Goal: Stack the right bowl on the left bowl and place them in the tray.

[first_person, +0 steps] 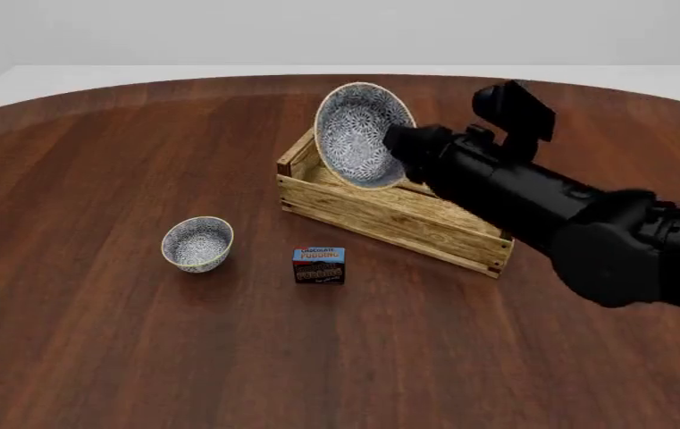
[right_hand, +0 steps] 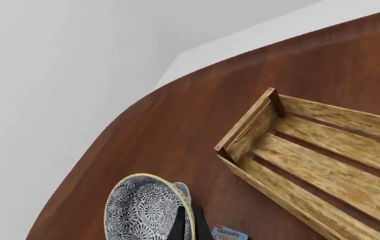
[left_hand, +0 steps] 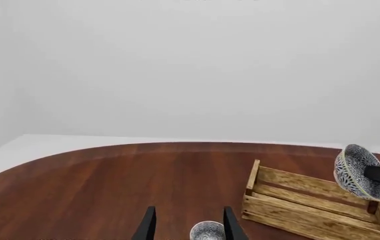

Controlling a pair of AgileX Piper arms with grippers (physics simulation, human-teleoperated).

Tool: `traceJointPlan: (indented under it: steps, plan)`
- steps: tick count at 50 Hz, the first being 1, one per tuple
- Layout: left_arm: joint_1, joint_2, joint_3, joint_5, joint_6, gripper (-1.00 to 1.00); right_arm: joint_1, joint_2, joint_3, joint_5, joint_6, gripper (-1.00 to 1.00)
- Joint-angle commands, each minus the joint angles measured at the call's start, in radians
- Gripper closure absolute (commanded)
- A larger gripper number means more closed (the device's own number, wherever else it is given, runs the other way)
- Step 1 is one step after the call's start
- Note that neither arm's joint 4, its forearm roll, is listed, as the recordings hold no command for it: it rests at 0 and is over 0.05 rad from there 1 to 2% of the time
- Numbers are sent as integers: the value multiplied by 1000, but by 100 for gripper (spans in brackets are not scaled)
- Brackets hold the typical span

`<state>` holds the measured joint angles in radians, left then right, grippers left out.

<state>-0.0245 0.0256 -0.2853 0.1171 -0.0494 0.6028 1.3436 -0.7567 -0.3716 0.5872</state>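
My right gripper (first_person: 395,143) is shut on the rim of the right bowl (first_person: 361,134), a white bowl with a blue-grey speckled pattern. It holds the bowl tilted on its side in the air above the left end of the tray (first_person: 375,217). In the right wrist view the held bowl (right_hand: 144,210) fills the lower edge, with the tray (right_hand: 289,196) beyond it. On the table left of the tray, the left bowl (first_person: 197,243) sits upright. In the left wrist view my left gripper (left_hand: 190,210) is open, and that bowl (left_hand: 207,231) shows low between its fingers.
A small dark pudding box (first_person: 318,265) stands on the table between the left bowl and the tray's front wall. The tray is a wooden slat crate set at an angle. The left arm does not show in the front view.
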Motion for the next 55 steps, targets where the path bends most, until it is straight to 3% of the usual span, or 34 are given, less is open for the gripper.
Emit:
traceJointPlan:
  steps: [1, 2, 5, 9, 25, 35, 36, 55]
  plan:
    - [9, -22, -12, 29, -2, -100, 87, 91, -80, 15, 30, 100]
    - [12, -23, -16, 33, -3, -100, 94, 104, -104, 40, 0, 100]
    - [13, -24, -17, 36, -4, -100, 115, 115, -110, 41, 13, 100]
    - [21, -24, -28, 44, -7, -100, 146, 156, -158, 83, -24, 100]
    - [26, -25, -45, 63, -8, -100, 200, 295, -309, 139, -74, 100]
    - [25, -25, -35, 54, -11, -100, 225, 346, -358, 139, -74, 100]
    - [24, -25, -38, 58, -12, -100, 224, 352, -358, 123, -52, 100]
    - [26, -25, -23, 54, -14, -100, 215, 498, -509, 161, -98, 100]
